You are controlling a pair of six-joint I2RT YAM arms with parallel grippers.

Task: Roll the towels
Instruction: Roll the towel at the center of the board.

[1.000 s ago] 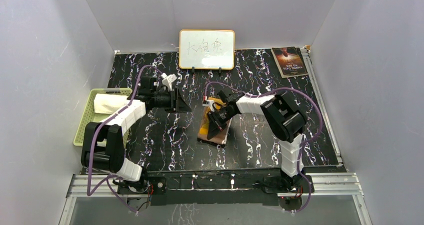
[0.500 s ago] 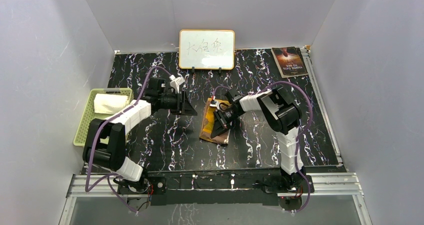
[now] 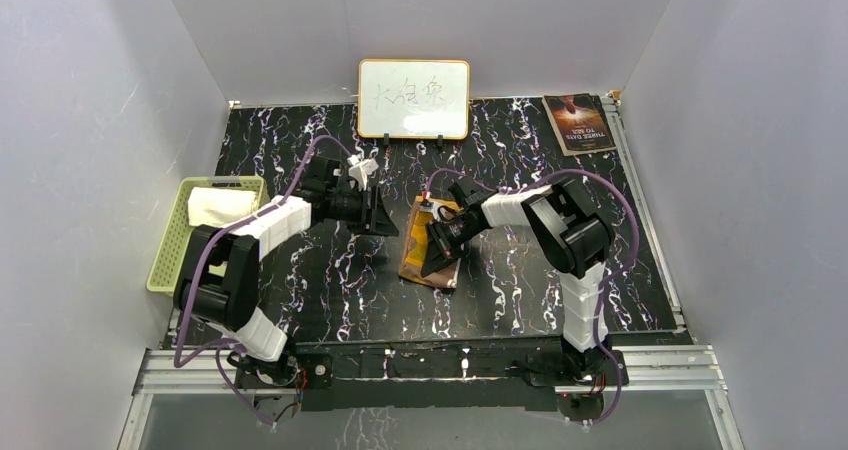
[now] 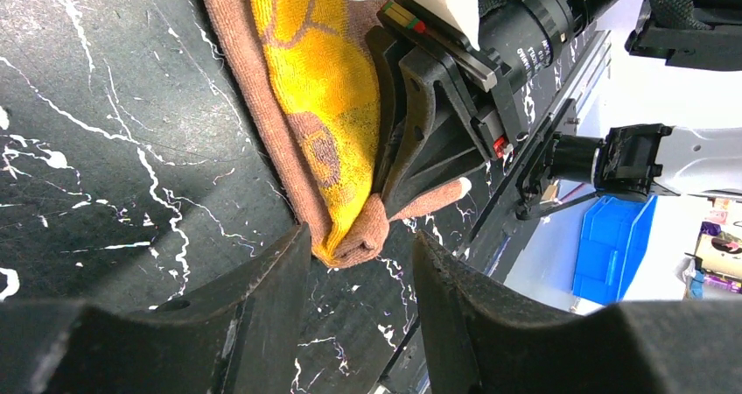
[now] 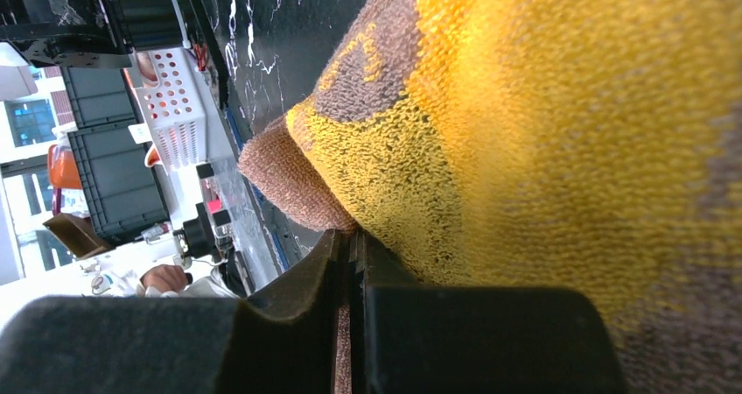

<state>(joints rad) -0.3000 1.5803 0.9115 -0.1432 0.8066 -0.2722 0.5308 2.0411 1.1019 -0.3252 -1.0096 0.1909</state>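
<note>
The orange-and-brown towel [image 3: 413, 260] lies partly folded on the dark marble table, mid-centre. My right gripper [image 3: 432, 262] presses down on it. In the right wrist view the right gripper [image 5: 352, 254] is shut on a thin brown edge of the towel [image 5: 542, 131]. My left gripper [image 3: 388, 218] hovers just left of the towel. In the left wrist view the left gripper [image 4: 359, 271] is open, and the towel's folded end [image 4: 350, 236] sits just ahead of its fingertips, untouched. A cream towel [image 3: 215, 207] rests in the green basket [image 3: 170, 260].
A whiteboard [image 3: 413, 98] stands at the back centre of the table. A dark booklet [image 3: 578, 123] lies at the back right corner. The basket sits off the table's left edge, beside the left arm. White walls enclose three sides.
My left gripper has moved right, closer to the orange-and-brown towel. The right gripper has stayed nearly still.
</note>
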